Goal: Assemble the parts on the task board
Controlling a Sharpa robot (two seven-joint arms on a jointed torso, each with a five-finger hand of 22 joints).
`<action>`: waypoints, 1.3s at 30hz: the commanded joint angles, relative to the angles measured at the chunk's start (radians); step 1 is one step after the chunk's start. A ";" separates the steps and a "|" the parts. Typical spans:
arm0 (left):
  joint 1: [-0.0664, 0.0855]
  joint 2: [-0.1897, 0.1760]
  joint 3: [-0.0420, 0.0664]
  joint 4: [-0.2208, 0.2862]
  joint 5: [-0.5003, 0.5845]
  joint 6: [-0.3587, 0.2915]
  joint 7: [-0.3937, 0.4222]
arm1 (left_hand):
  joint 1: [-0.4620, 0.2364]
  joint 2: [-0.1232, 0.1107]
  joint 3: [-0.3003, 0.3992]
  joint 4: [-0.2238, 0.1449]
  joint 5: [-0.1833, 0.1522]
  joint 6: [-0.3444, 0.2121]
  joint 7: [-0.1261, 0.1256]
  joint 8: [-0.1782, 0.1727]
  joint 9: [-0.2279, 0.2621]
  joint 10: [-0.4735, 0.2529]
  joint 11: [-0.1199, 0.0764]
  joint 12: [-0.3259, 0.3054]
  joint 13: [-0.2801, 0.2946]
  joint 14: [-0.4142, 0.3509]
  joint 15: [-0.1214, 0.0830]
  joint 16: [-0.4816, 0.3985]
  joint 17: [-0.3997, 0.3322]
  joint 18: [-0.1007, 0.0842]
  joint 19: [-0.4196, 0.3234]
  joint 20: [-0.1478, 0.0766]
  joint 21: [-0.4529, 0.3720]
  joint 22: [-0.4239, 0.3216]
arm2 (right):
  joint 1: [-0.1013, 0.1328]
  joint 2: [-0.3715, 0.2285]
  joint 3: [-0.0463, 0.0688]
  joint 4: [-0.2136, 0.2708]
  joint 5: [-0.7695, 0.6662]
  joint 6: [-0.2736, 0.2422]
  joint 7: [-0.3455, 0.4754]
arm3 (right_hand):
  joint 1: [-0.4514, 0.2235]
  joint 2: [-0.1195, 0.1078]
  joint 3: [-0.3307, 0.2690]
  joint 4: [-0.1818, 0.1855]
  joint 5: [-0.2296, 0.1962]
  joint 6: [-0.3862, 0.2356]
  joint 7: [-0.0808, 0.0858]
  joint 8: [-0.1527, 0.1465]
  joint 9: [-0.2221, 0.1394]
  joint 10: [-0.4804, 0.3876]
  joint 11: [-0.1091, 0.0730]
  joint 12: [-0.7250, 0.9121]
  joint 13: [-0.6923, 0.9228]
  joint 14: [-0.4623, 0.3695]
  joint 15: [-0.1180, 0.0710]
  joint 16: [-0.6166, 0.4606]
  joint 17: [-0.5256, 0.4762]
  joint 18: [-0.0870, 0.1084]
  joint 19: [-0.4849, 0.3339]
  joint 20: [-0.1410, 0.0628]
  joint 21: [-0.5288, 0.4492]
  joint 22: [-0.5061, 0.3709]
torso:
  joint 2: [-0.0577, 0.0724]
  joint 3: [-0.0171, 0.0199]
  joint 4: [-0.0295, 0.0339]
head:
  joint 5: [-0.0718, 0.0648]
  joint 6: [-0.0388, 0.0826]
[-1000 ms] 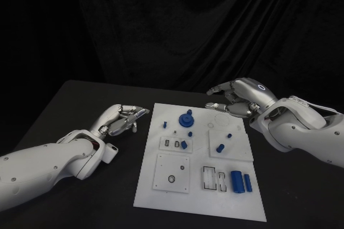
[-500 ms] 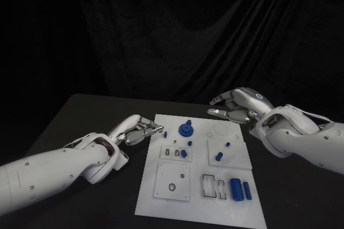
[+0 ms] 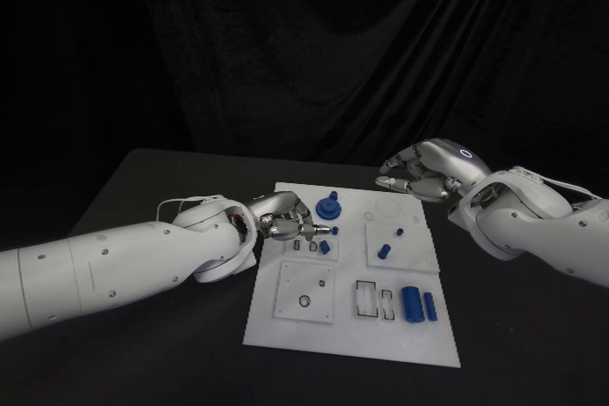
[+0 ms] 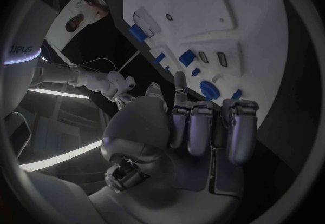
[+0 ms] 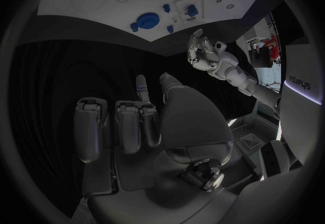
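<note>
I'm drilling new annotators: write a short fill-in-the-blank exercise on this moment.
1. The task board is coloured ____.
2. The left hand is over the board's ____ edge in the head view.
3. The parts, such as the round part, are coloured ____.
4. The right hand holds ____.

Missing words: white; left; blue; nothing

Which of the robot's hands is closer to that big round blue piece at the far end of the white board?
Left. The left hand is right beside the round blue piece; the right hand hovers off past the task board's far corner.
</note>
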 commanded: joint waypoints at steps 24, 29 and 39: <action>0.005 0.055 0.001 0.001 -0.117 0.084 -0.335 | -0.058 -0.002 0.001 -0.002 -0.057 -0.025 -0.038 0.121 0.366 0.101 -0.038 -0.001 0.266 0.105 -0.036 0.003 0.263 -0.011 0.057 -0.043 -0.008 0.200 | -0.006 0.011 0.001 -0.009 0.000 0.025 -0.044 | 0.014 0.000 0.003 -0.002 0.005 0.019 0.001 0.008 0.004 0.106 0.005 0.003 0.263 0.093 0.007 0.006 0.196 0.000 0.075 0.005 0.004 0.242 | -0.025 0.0220 -0.0300 | -0.006 -0.064; 0.005 0.066 0.001 -0.012 -0.117 0.082 -0.334 | -0.059 0.000 0.004 0.000 -0.049 -0.034 -0.036 0.106 0.374 0.101 -0.037 -0.001 0.266 0.105 -0.036 0.003 0.263 -0.010 0.054 -0.043 -0.010 0.196 | -0.006 0.012 0.001 -0.013 -0.004 0.026 -0.048 | 0.014 0.000 0.003 -0.002 0.005 0.019 0.001 0.008 0.004 0.106 0.005 0.003 0.263 0.092 0.007 0.005 0.195 0.000 0.076 0.005 0.004 0.242 | -0.030 0.0182 -0.0237 | -0.010 -0.066; 0.004 0.090 0.001 -0.028 -0.117 0.082 -0.339 | -0.063 0.002 0.005 0.000 -0.051 -0.031 -0.034 0.080 0.373 0.101 -0.036 -0.001 0.266 0.105 -0.035 0.003 0.263 -0.008 0.050 -0.042 -0.014 0.191 | -0.007 0.019 0.001 -0.019 -0.005 0.025 -0.050 | 0.015 0.000 0.003 -0.002 0.005 0.021 0.001 0.008 0.005 0.106 0.006 0.003 0.263 0.092 0.008 0.005 0.195 0.000 0.076 0.005 0.004 0.242 | -0.036 0.0109 -0.0277 | -0.006 -0.070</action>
